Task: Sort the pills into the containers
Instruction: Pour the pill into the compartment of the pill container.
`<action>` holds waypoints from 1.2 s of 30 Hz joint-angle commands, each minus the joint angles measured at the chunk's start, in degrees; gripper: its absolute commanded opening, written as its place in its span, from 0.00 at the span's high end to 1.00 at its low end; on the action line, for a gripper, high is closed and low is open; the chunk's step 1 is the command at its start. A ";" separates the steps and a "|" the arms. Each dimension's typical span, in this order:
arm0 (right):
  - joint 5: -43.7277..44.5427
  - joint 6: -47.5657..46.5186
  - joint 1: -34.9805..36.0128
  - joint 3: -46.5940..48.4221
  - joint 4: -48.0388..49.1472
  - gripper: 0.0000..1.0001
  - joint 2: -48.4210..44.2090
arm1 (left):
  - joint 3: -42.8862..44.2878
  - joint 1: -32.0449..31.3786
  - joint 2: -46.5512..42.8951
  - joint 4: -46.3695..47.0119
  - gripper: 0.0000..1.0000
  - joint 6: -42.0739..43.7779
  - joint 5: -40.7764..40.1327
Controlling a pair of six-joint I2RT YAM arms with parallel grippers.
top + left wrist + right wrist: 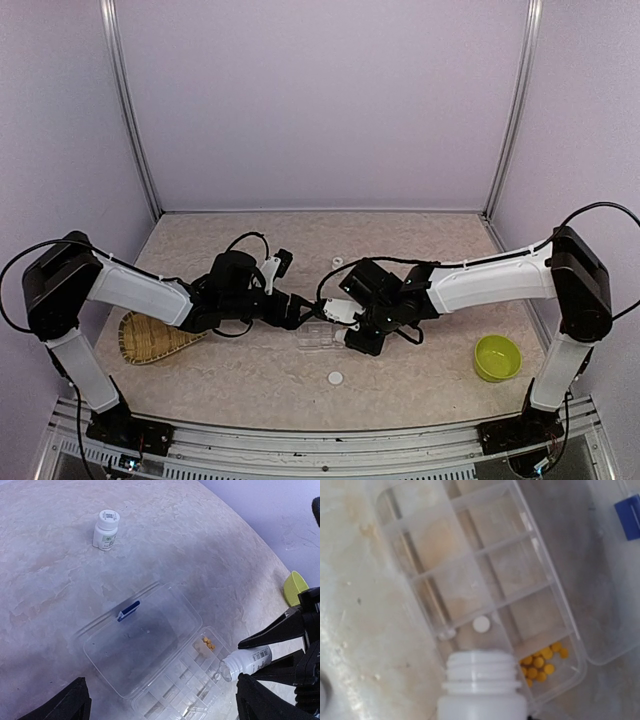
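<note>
Right wrist view: right pincer (282, 652) grips the uncapped bottle (482, 690) above the compartment box (485, 550), yellow pills (540, 665) in its corner cell. Better tilt slowly over one cell. Left pincer (300, 310) stands open.

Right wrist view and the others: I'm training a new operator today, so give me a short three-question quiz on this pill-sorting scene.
1. True or false: the lid of the clear box is shut.
2. What do the right fingers hold? A) green bowl B) open white bottle C) woven tray
3. Fill in: the lone pill beside the bottle's mouth is ____; the orange-yellow pills lie in another compartment.
Key: 1 false; 2 B; 3 white.
</note>
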 commanded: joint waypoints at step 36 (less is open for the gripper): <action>1.84 -0.86 1.28 4.07 -6.91 0.80 2.02 | 0.92 0.24 0.84 0.69 0.01 0.26 0.86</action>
